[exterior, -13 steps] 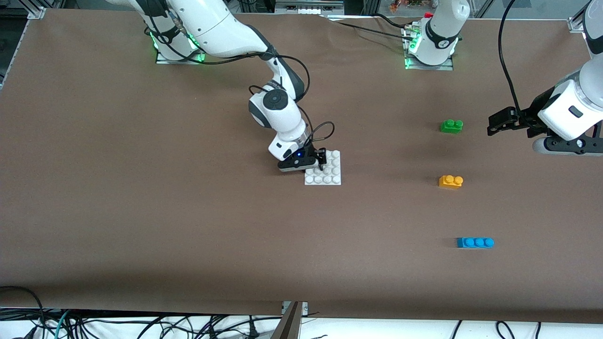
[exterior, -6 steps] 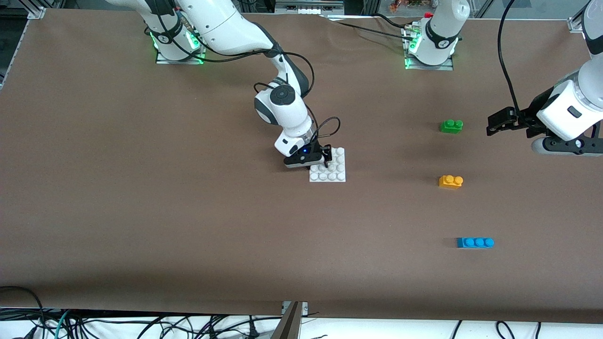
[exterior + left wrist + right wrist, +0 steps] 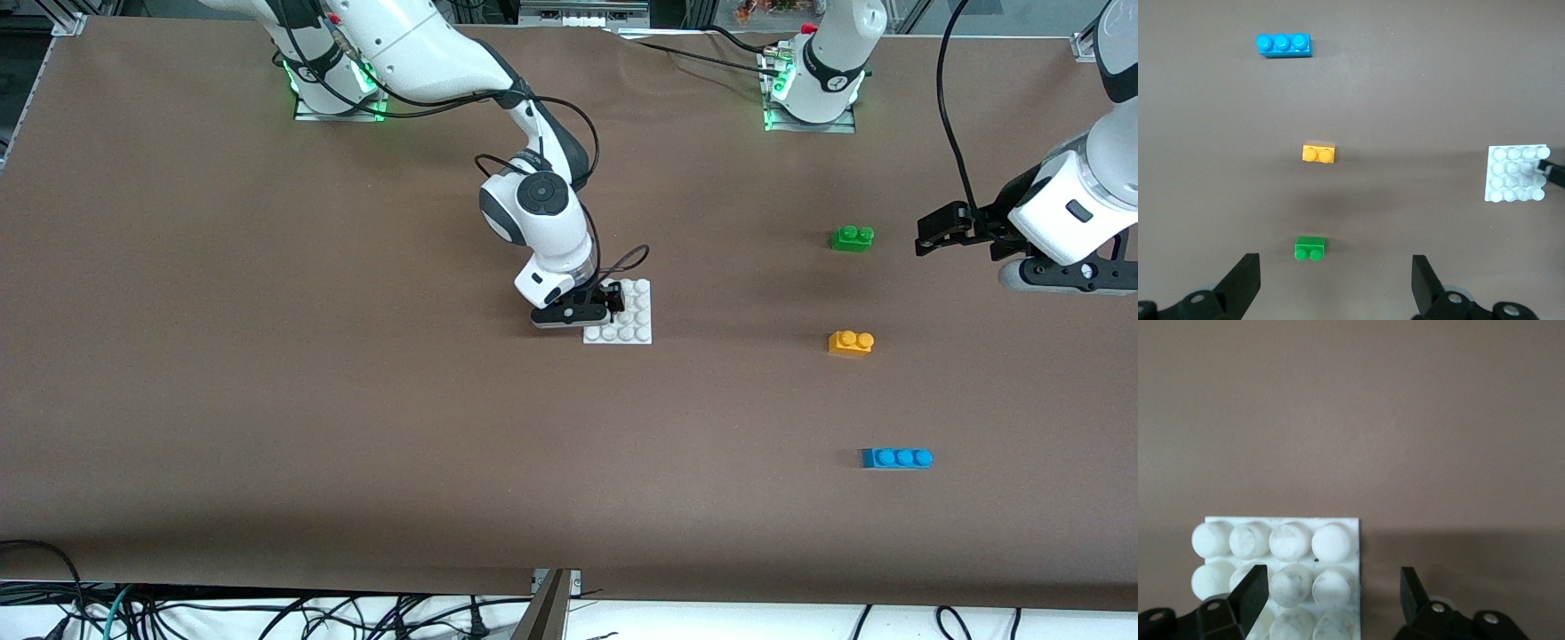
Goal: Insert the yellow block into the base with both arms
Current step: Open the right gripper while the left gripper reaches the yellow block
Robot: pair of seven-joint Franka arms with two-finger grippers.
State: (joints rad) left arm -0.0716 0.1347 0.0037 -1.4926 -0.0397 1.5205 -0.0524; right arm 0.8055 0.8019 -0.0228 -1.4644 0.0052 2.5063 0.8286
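Right gripper (image 3: 613, 301) open at base (image 3: 633, 331), no writing legible

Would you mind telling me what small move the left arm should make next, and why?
Probably lower the open left pincer toward the yellow block. The block lies untouched on the table, apart from the base, while the right pincer sits open over the base, so fetching the block looks like the step left.

A brown sheet (image 3: 267, 400) is covering the bench (image 3: 53, 25) almost edge to edge. Metal framing is showing at its corners. Cables (image 3: 222, 613) are lying tangled along a white strip at the near edge. Shelving, perhaps, is showing dimly past the top edge.
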